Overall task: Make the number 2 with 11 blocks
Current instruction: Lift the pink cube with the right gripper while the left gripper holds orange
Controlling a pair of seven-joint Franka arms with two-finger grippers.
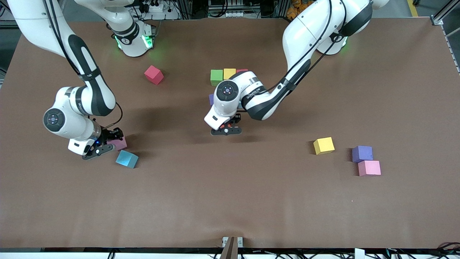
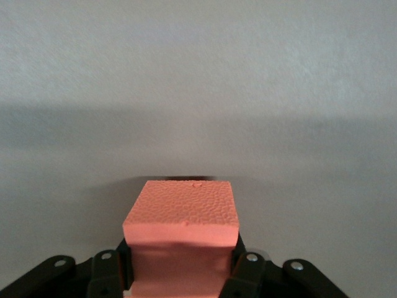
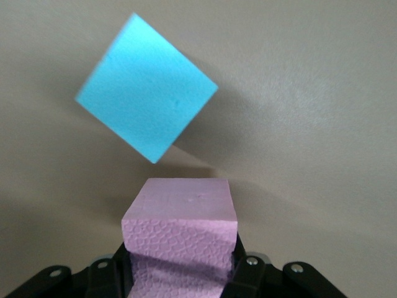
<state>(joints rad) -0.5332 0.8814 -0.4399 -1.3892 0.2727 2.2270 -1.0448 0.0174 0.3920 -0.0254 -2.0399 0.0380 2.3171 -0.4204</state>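
Left claw [image 2: 180, 273] grips an orange cube [image 2: 181, 214] squarely above the tabletop [image 1: 230, 201]; right claw [image 3: 180, 273] clamps a pink cube [image 3: 180, 217], a blue cube [image 3: 146, 96] turned cornerwise at its 12 o'clock.

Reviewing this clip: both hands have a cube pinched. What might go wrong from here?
1. The blue cube lies close beside the pink cube in the right hand; lifting might nudge it.
2. The left hand holds an orange cube near the started row, green cube and yellow cube; its arm hides part of that row, so a careless placement may shove them.
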